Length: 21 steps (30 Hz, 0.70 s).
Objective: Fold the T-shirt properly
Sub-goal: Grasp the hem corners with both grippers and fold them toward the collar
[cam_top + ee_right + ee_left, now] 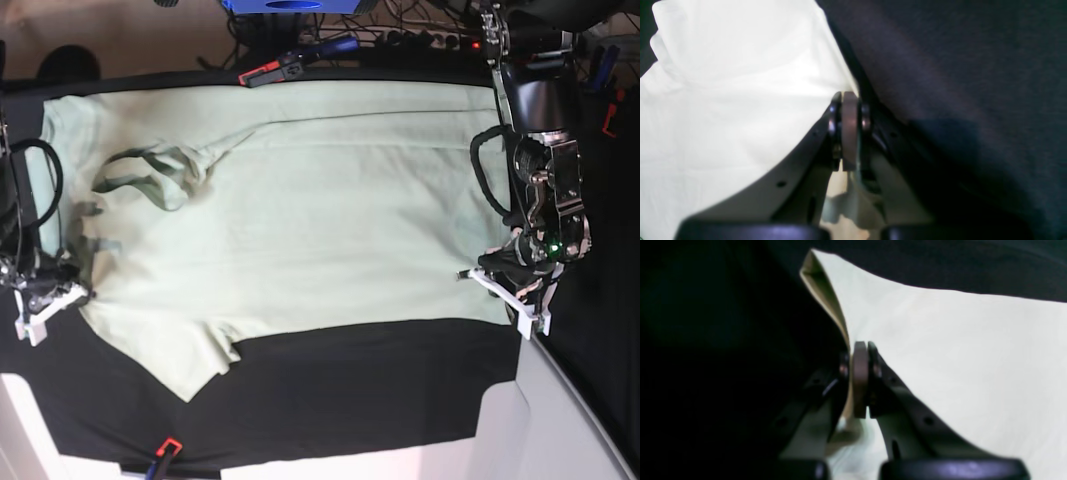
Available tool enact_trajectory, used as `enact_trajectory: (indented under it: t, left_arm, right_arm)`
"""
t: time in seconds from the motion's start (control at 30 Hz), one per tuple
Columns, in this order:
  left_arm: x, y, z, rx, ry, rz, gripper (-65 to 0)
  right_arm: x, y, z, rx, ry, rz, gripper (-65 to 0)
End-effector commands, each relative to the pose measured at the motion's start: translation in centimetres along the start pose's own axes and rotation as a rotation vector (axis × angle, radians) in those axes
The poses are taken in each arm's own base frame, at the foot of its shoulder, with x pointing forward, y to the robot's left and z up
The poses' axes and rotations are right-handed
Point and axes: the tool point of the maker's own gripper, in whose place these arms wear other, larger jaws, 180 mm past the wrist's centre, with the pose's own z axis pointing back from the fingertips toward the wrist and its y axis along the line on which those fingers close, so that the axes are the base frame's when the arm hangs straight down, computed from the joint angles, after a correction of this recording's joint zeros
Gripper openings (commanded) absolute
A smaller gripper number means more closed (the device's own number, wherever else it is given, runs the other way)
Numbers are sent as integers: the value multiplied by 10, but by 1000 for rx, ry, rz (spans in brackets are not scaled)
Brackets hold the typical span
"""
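Pale mint-green cotton T-shirt [300, 220] flat, long axis left-right; left gripper [861, 380] & right gripper [848, 130] both clamped on near-edge corners, opp ends.

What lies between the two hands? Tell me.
In the base view, only the T-shirt stretches from the left hand to the right hand; each is shut on an edge of it.

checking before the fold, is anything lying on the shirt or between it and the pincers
Nothing visible. Both pincers, left and right, are already shut on edges of the pale mint-green cotton T-shirt, which lies spread on the black table cloth with nothing on top.
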Motion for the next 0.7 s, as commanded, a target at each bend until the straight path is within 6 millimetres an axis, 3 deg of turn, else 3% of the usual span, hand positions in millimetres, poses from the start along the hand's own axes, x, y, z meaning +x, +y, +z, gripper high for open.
enact_trajectory:
  t: [0.0,0.4,0.67]
  left_arm:
    - [20,3,6,2,-59,-6,-650]
    - [-1,0,32,6,-59,-61,-650]
    - [2,-7,60,4,-94,-110,-650]
  right_arm:
    - [28,-1,6,9,-70,7,-650]
    - [23,-2,32,68,-115,-11,-650]
    - [-1,2,35,85,-69,15,-650]
